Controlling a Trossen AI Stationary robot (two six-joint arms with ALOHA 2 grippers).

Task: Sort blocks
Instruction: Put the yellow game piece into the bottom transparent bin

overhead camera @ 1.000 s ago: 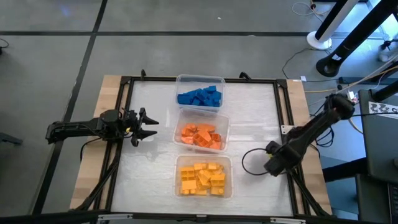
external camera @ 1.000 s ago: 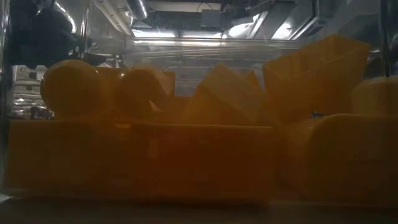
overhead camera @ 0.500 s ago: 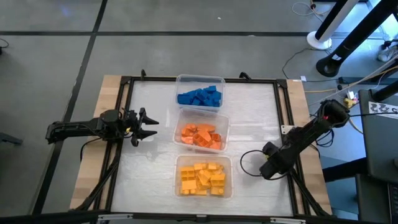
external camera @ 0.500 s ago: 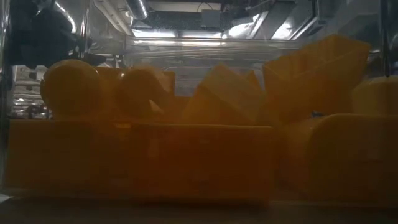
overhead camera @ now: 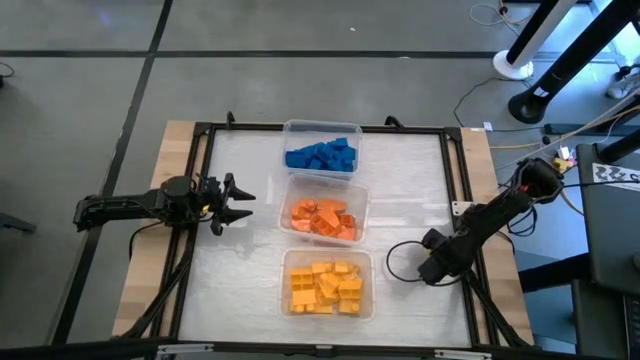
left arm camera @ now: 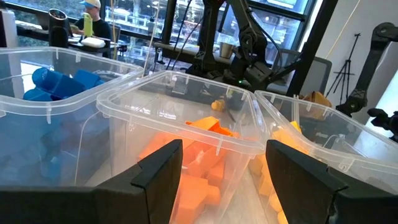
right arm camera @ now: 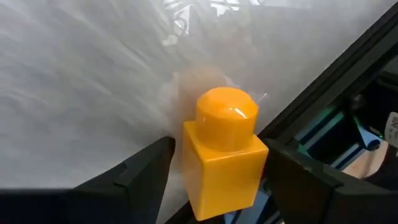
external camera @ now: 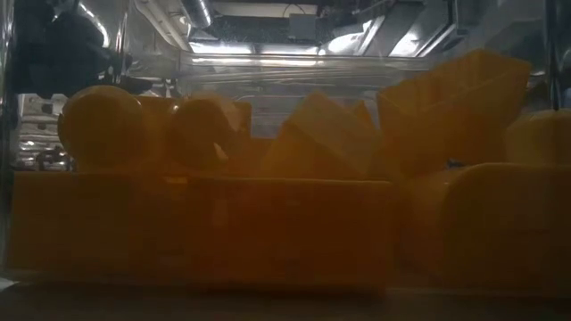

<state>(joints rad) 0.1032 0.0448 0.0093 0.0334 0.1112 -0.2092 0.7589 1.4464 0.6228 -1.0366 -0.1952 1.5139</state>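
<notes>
Standing upright between the right gripper's [right arm camera: 214,186] spread jaws, a single yellow block [right arm camera: 224,155] with a round stud on top rests on the white tabletop [right arm camera: 74,81], close to the black frame rail [right arm camera: 323,93] at that edge; the wrist view does not show whether either jaw touches its sides. From above, the right gripper [overhead camera: 398,262] lies low over the tabletop [overhead camera: 250,265] just right of the yellow tub [overhead camera: 327,284], with the block itself hidden under it. All other blocks are in three clear tubs lined up along the middle of the tabletop: blue blocks [overhead camera: 322,155] in the blue tub [overhead camera: 322,129] at the far end, orange blocks [overhead camera: 322,218] in the middle tub [overhead camera: 328,183], and yellow blocks [overhead camera: 325,287] in the yellow tub nearest the front. The low view is filled by those yellow blocks [external camera: 268,205] seen close up through the tub wall. The left gripper [overhead camera: 236,202] waits to the left of the middle tub, well apart from it, its jaws spread and holding nothing. Its wrist view looks past its own fingers [left arm camera: 158,174] at the three tubs side by side, with blue blocks [left arm camera: 56,87], orange blocks [left arm camera: 199,155] and yellow blocks [left arm camera: 280,162] showing through their walls.
</notes>
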